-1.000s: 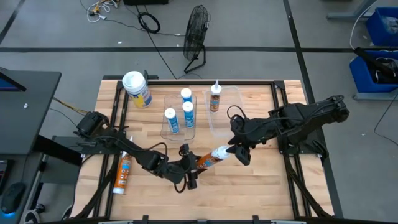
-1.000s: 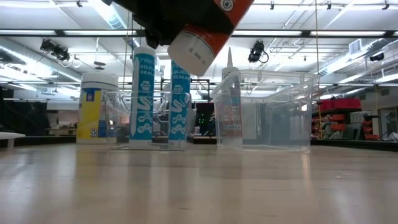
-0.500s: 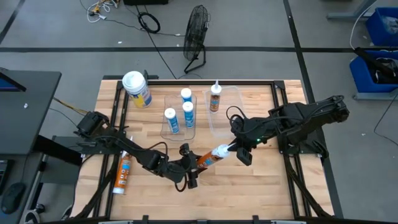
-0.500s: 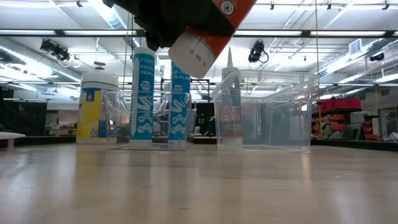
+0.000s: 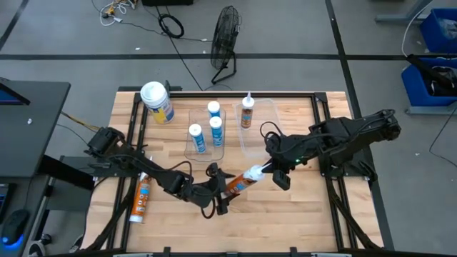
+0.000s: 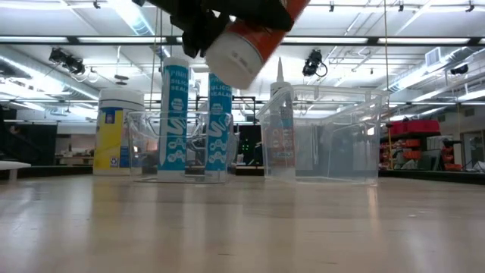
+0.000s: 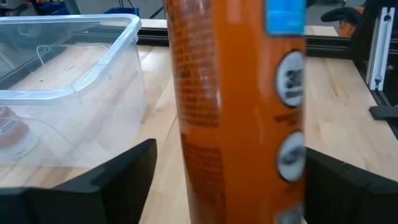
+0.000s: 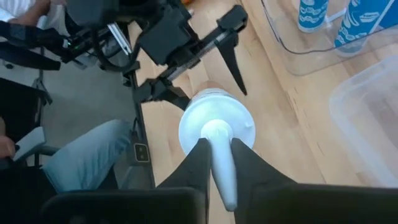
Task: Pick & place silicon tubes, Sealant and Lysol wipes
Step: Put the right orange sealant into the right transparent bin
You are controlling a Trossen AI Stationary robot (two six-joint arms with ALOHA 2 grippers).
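Wooden tabletop under bright workshop lights: an orange sealant tube hangs tilted above the boards near the table's front middle. The right gripper is clamped on the tube's white nozzle, while the left gripper has its fingers spread wide on either side of the orange body, clear of it. Toward the back, three white-and-blue silicone tubes stand upright in a small clear bin; a second orange sealant tube stands in the larger clear bin beside it. The Lysol wipes stand at the back left corner. Another orange tube lies flat near the left edge.
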